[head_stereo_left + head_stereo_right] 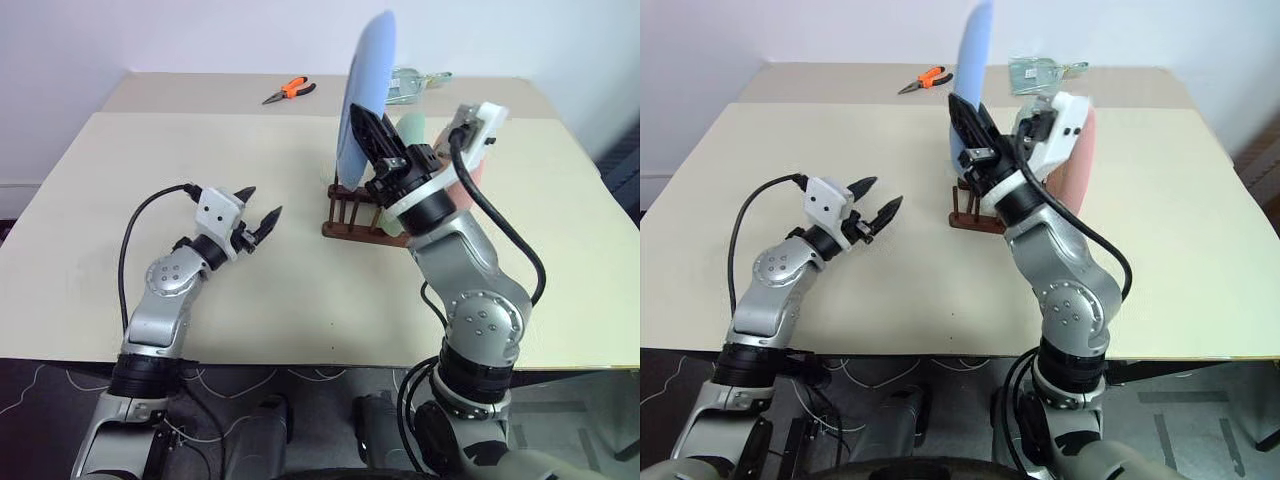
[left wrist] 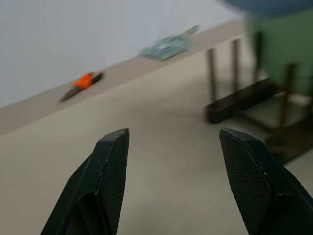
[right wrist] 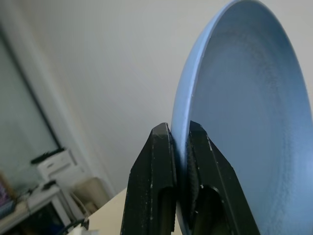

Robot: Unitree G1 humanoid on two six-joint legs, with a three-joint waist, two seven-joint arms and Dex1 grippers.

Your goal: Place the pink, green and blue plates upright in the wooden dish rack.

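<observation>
Light blue, the blue plate (image 1: 368,90) stands on edge in the air above the wooden dish rack (image 1: 352,212), and the right pincer (image 1: 372,135) pinches its lower rim between two black fingers pressed tightly on it. In the right wrist view the rim sits between both fingers (image 3: 151,181), and the hollow face of the plate turns away from the fingers to one side. The green plate (image 1: 412,130) stands upright in the rack, just to the right of the blue one. The pink plate (image 1: 1080,160) is also upright, on the rack's right side, partly hidden by the right arm. The left pincer (image 1: 262,212) hovers over the beige table (image 1: 90,220), left of the rack and apart from it, with its fingers spread and nothing between them. Orange-handled pliers (image 1: 290,91) and a small clear packet (image 1: 412,82) lie at the far side of the table.
</observation>
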